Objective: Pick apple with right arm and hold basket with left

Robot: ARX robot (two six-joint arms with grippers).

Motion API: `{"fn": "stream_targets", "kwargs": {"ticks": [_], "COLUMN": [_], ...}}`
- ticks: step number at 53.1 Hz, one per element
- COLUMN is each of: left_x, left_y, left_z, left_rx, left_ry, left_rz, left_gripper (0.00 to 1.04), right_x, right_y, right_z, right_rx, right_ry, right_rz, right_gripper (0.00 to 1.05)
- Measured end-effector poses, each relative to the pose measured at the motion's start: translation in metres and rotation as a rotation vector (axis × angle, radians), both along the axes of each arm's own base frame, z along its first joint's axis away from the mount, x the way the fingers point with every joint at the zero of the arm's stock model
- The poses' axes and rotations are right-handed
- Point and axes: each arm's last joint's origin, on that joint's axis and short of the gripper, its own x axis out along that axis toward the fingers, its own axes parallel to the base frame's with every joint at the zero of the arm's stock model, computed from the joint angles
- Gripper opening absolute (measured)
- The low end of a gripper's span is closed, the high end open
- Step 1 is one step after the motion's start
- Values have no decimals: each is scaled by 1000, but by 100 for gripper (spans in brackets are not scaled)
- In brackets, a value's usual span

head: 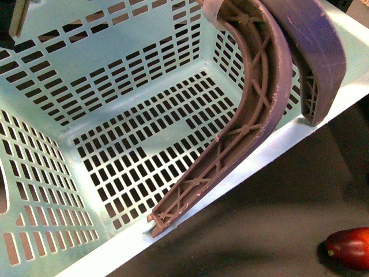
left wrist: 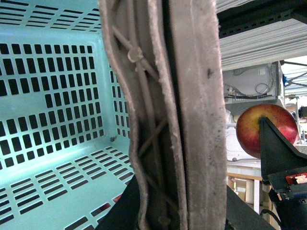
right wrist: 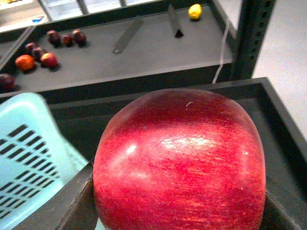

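Observation:
The aqua slotted basket (head: 115, 109) fills the front view. My left gripper (head: 236, 170) is shut on its right wall: the ribbed brownish finger (head: 253, 104) lies inside and the purple finger (head: 314, 57) outside. In the left wrist view the left gripper (left wrist: 163, 143) is pressed together over the basket (left wrist: 57, 96) wall. The red apple (right wrist: 180, 163) with a yellow blush fills the right wrist view, clamped in my right gripper (right wrist: 180, 213) between black jaws. It also shows in the left wrist view (left wrist: 259, 127), held in the air beside the basket by a black finger (left wrist: 280, 153).
A darker red fruit (head: 349, 247) lies on the dark surface outside the basket. Below the apple is a dark tray (right wrist: 144, 115) and the basket's corner (right wrist: 29, 158). Behind, a shelf holds dark plums (right wrist: 64, 38), an orange fruit (right wrist: 25, 62) and a lemon (right wrist: 194, 10). A green post (right wrist: 252, 38) stands nearby.

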Motion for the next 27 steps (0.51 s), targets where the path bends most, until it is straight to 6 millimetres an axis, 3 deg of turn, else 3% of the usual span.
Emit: {"fn": "stream_targets", "kwargs": {"ticks": [10,27], "left_x": [0,0], "left_y": [0,0], "left_z": [0,0], "left_rx": [-1,0], "left_ry": [0,1], "left_rz": [-1,0], "left_gripper": [17,17], "right_x": [-11,-21], "right_y": [43,70], "right_z": [-2,-27], "right_rx": [21,3], "right_ry": [8,83], "right_rz": [141,259], "right_gripper": [68,68]}}
